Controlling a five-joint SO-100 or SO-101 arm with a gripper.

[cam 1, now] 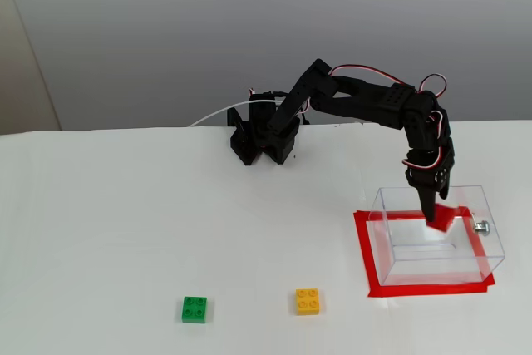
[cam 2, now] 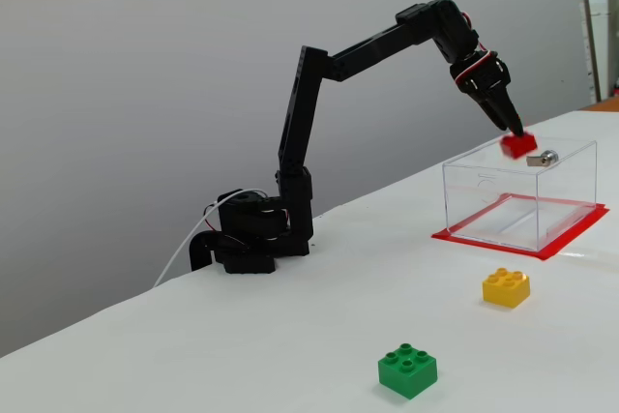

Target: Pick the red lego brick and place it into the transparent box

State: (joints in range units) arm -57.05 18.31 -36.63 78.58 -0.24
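Note:
The red lego brick [cam 1: 440, 220] [cam 2: 518, 144] is just under my gripper's fingertips, at the level of the open top of the transparent box [cam 1: 432, 268] [cam 2: 484, 196], and looks free of the jaws. My gripper [cam 1: 431, 212] [cam 2: 514, 128] points down over the far part of the box, apparently open a little, with nothing between its fingers. The box stands on the white table inside a red tape rectangle [cam 1: 365, 259] [cam 2: 544, 245], with a small silver knob [cam 1: 481, 226] [cam 2: 547, 157] on one side.
A green brick [cam 1: 194, 308] [cam 2: 407, 370] and a yellow brick [cam 1: 307, 301] [cam 2: 506, 287] lie on the white table in front of the box. The arm's base [cam 1: 262, 135] [cam 2: 248, 235] stands at the table's back edge by a grey wall.

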